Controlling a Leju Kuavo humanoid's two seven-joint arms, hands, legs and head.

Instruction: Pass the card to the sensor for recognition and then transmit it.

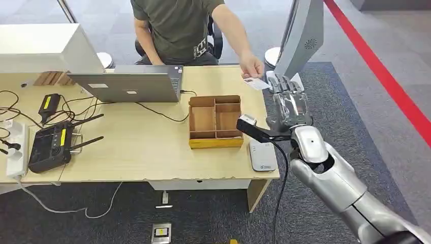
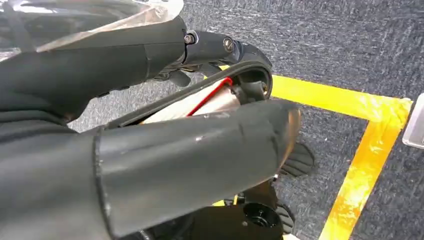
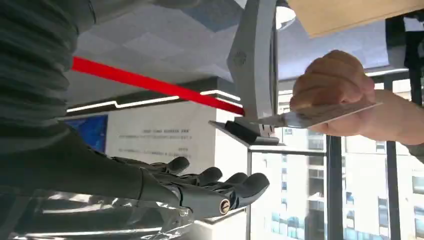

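A person seated behind the table (image 1: 142,147) holds a white card (image 1: 255,83) in one hand (image 1: 250,66) over the far right corner. My right hand (image 1: 290,104) reaches out past the table's right edge, fingers stretched forward, holding nothing. Its fingertips lie just beside the card. In the right wrist view the card (image 3: 320,114) is pinched in the person's hand (image 3: 335,85), apart from my fingers (image 3: 210,185). The white card sensor (image 1: 263,156) lies flat at the table's front right corner. My left hand (image 2: 165,45) hangs over the carpet, holding nothing.
A partitioned cardboard box (image 1: 215,122) sits just left of my right arm. A laptop (image 1: 127,86), a black router (image 1: 51,145) and cables take up the table's left half. A grey screen stand (image 1: 300,35) rises beyond my fingertips.
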